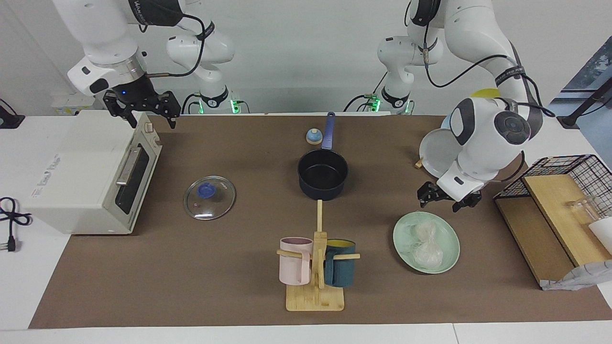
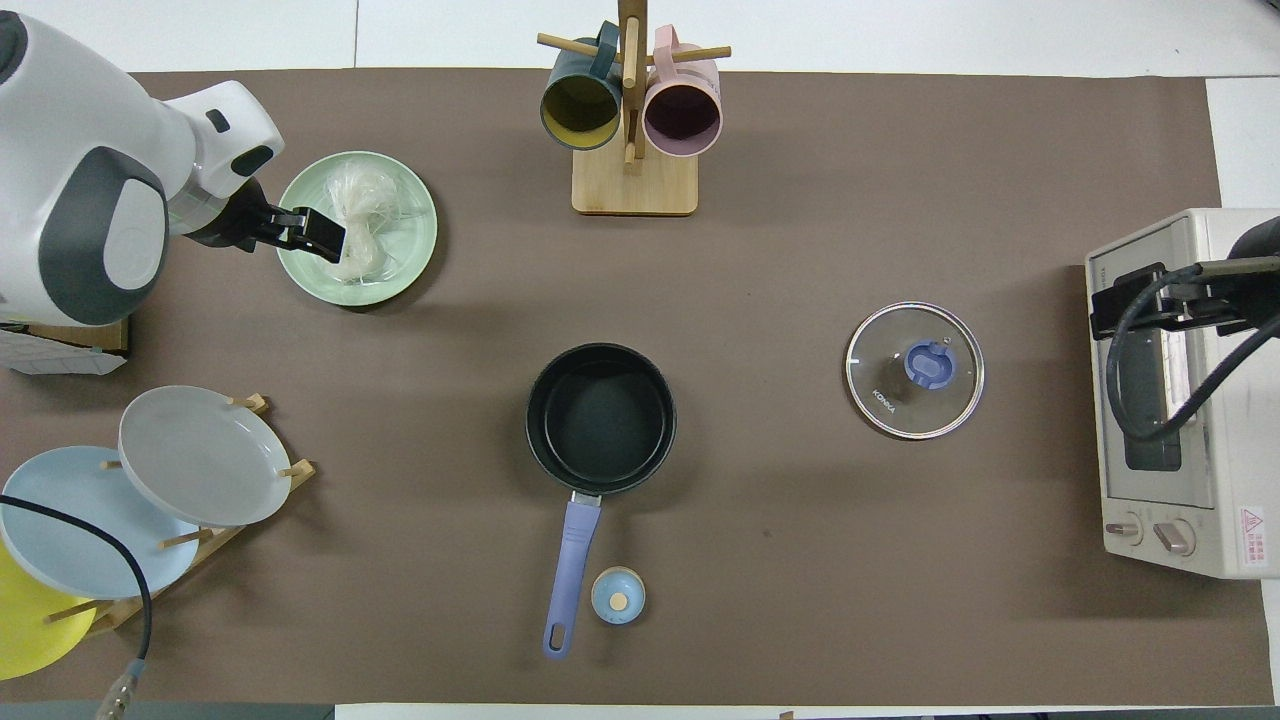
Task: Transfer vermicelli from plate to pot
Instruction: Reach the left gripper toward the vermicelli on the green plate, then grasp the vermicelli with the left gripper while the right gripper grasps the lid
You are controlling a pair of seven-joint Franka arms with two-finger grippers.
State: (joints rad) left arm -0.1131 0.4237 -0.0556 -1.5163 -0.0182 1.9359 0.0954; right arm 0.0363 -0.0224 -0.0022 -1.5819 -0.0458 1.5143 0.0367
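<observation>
The vermicelli (image 1: 425, 242) lies in two whitish clumps on the mint-green plate (image 1: 402, 228), toward the left arm's end of the table. It also shows in the overhead view (image 2: 358, 222) on the plate (image 2: 412, 200). My left gripper (image 1: 443, 203) is open and empty, in the air over the plate's rim on the robots' side, above the noodles and not touching them; it also shows from overhead (image 2: 315, 232). The black pot (image 1: 322, 174) with its blue handle stands empty mid-table (image 2: 600, 415). My right gripper (image 1: 142, 113) is open and waits over the toaster oven (image 2: 1135, 297).
A glass lid (image 1: 209, 197) lies between pot and toaster oven (image 1: 81, 172). A mug tree (image 1: 316, 267) with pink and teal mugs stands farther from the robots than the pot. A plate rack (image 2: 200, 455), a wire basket (image 1: 559, 191) and a small blue knob (image 1: 313, 136) are also there.
</observation>
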